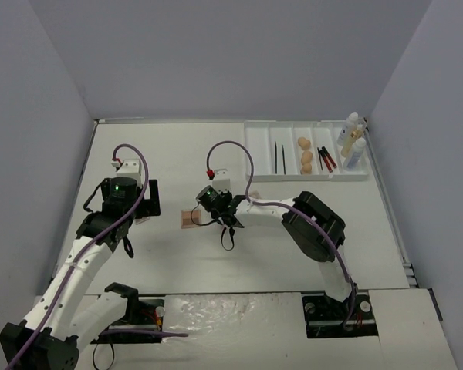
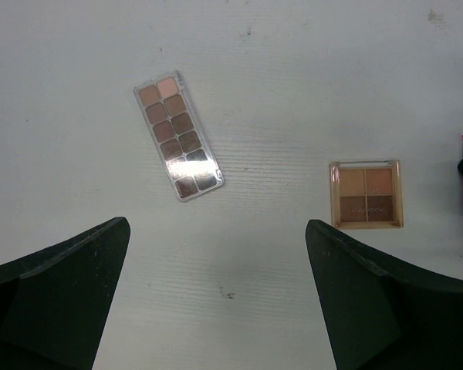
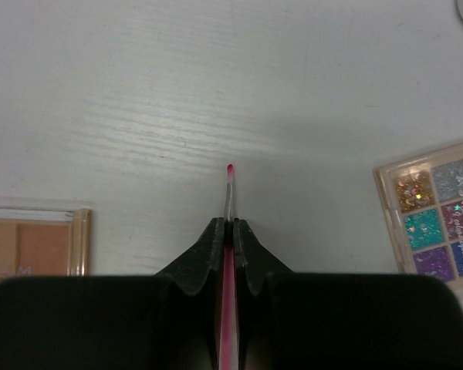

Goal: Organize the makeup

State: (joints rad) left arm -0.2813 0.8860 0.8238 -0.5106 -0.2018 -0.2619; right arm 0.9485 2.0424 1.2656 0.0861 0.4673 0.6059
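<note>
My right gripper [image 3: 228, 225] is shut on a thin pink pencil [image 3: 229, 193], whose red tip and clear neck stick out past the fingertips just above the table. It shows in the top view [image 1: 218, 206] mid-table. A square orange-brown eyeshadow palette [image 1: 191, 218] lies just left of it, and also shows in the right wrist view [image 3: 31, 243] and the left wrist view [image 2: 366, 193]. A glitter palette [image 3: 440, 212] lies on the right. My left gripper [image 2: 216, 254] is open and empty above the table, with a long nude palette [image 2: 178, 136] ahead of it.
A white divided tray [image 1: 255, 146] stands at the back right. It holds black pencils [image 1: 278, 158], peach sponges [image 1: 305, 154], red-black sticks [image 1: 326, 159] and bottles [image 1: 351, 142]. Grey walls close in the table on three sides.
</note>
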